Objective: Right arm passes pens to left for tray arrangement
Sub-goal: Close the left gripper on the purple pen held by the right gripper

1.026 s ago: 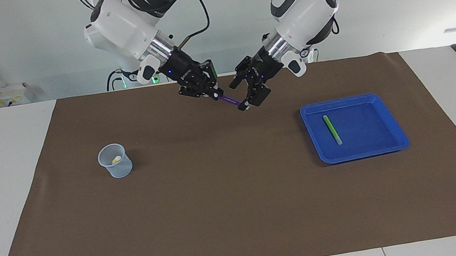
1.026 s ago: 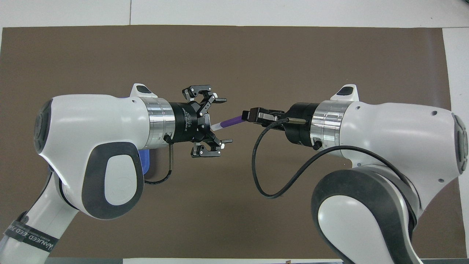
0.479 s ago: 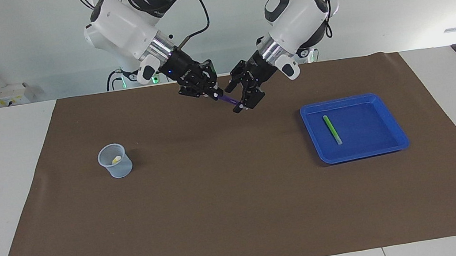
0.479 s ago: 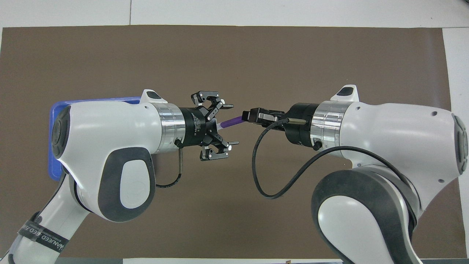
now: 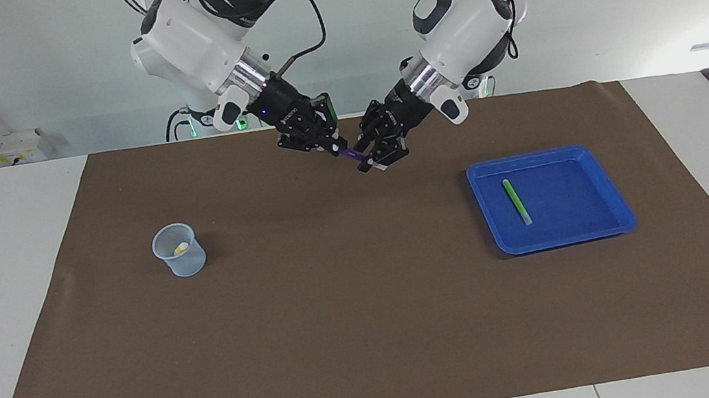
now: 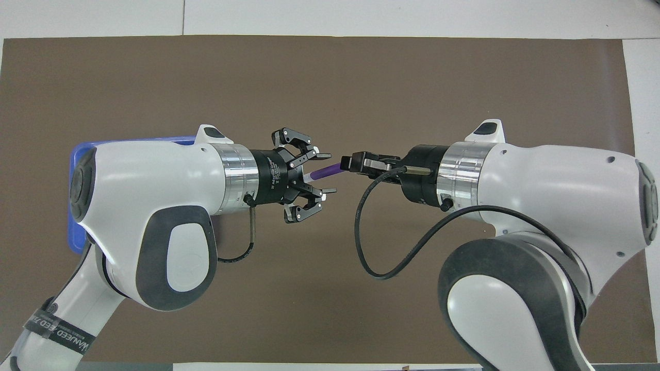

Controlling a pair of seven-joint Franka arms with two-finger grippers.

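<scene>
Brown mat [image 5: 370, 308] below: right tool [image 5: 335, 148] clamps slim purple pen [image 6: 326, 170], whitish end between left tool [image 6: 320, 172] parted fingers.

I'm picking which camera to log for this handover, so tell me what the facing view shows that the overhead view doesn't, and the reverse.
Only the facing view shows the green pen lying in the blue tray, and the clear cup with a yellow pen inside. Only the overhead view shows the left gripper with its fingers spread around the pale end of the purple pen. Both show the right gripper shut on that pen in mid-air over the brown mat, and part of the tray.
</scene>
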